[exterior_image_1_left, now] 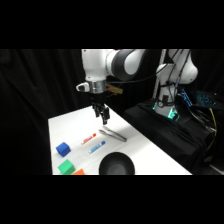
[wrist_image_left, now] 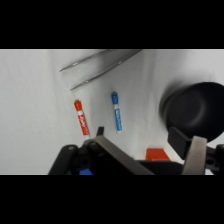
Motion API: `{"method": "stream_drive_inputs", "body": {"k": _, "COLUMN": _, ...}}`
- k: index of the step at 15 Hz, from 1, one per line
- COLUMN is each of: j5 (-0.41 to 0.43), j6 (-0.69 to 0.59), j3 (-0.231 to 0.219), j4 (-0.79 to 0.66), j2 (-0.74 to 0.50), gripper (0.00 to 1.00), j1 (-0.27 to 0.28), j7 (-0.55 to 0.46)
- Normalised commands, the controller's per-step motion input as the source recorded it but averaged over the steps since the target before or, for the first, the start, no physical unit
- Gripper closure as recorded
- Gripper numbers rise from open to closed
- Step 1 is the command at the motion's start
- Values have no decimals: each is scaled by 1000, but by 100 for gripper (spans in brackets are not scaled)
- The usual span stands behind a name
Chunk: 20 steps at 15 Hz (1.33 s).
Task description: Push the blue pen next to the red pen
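The blue pen [exterior_image_1_left: 97, 146] lies on the white table, a white barrel with a blue end. The red pen [exterior_image_1_left: 89, 138] lies just beyond it, roughly parallel, with a narrow gap between them. My gripper [exterior_image_1_left: 104, 116] hangs above the table behind both pens, near the end of the metal tongs [exterior_image_1_left: 113, 134], touching nothing. In the wrist view the blue pen [wrist_image_left: 116, 111] and the red pen [wrist_image_left: 81, 118] lie side by side ahead of my gripper [wrist_image_left: 147, 142], whose fingers stand apart and hold nothing.
A black bowl [exterior_image_1_left: 116, 165] sits at the table's front edge, close to the blue pen. A blue cube [exterior_image_1_left: 63, 149], a green block [exterior_image_1_left: 65, 167] and an orange block [exterior_image_1_left: 79, 172] stand at the front left. The tongs [wrist_image_left: 97, 62] lie beyond the pens.
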Motion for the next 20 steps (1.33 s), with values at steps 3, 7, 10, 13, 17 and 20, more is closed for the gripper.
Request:
{"method": "stream_drive_inputs", "body": {"k": 3, "j5": -15, "j6": 57, "j3": 40, "j4": 17, "j2": 47, "gripper": 0, "j1": -28, "j7": -38}}
{"method": "stream_drive_inputs", "body": {"k": 7, "j5": -109, "j6": 208, "j3": 41, "j4": 60, "j2": 166, "gripper": 0, "j1": -26, "j7": -167}}
{"method": "stream_drive_inputs", "body": {"k": 10, "j5": -179, "j6": 222, "j3": 47, "j4": 4, "j2": 83, "gripper": 0, "j1": -20, "j7": -226}}
{"method": "stream_drive_inputs", "body": {"k": 13, "j5": -89, "j6": 185, "j3": 92, "j4": -117, "j2": -105, "gripper": 0, "j1": -20, "j7": -274}}
{"method": "stream_drive_inputs", "body": {"k": 17, "j5": 17, "j6": 191, "j3": 110, "j4": -74, "j2": -29, "gripper": 0, "j1": -29, "j7": -297}}
{"method": "stream_drive_inputs", "body": {"k": 20, "j5": 57, "j6": 214, "j3": 101, "j4": -6, "j2": 115, "gripper": 0, "j1": -16, "j7": -249}}
